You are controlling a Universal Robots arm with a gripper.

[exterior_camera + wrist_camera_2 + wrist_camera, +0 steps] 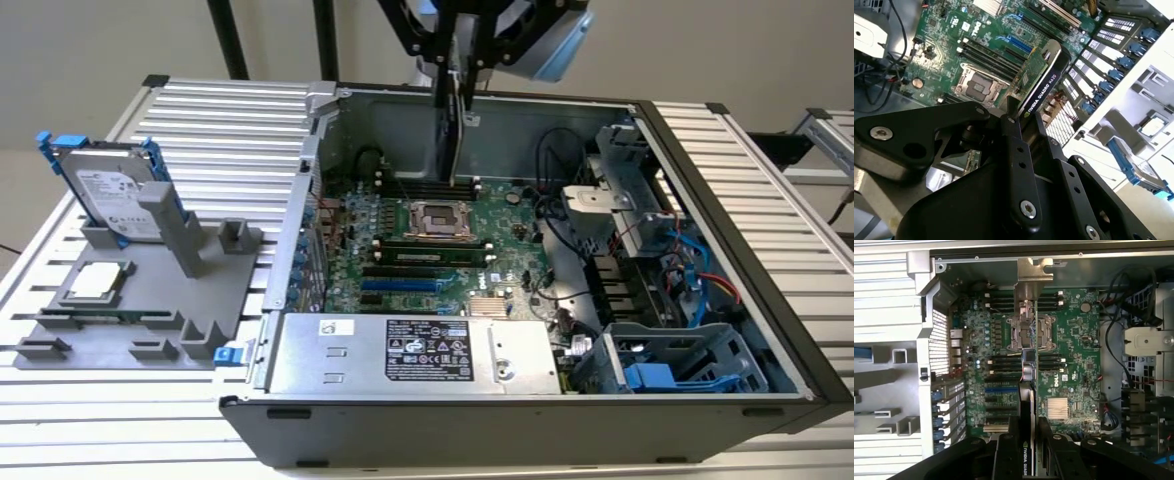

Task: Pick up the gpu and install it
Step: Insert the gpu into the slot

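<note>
While the pincer (1027,437) is clamped on the gpu (1046,80), which hangs edge-down above the motherboard (1069,365) inside the case (705,205), any tilt or sideways offset risks its edge striking board components rather than seating.

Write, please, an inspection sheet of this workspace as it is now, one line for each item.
Surface: slatted metal table, carrying an open PC case and a grey fixture.
Job's things: gpu held on edge above the motherboard, not in a slot.
Clutter: hard drive upright in the fixture; CPU chip flat on it.
Grippers: gripper shut on the gpu, over the case.
Cables: black cables and red and blue cables inside the case, toward the exterior view's right of the motherboard.
Surroundings: plain wall behind; another slatted frame at the exterior view's right.
</note>
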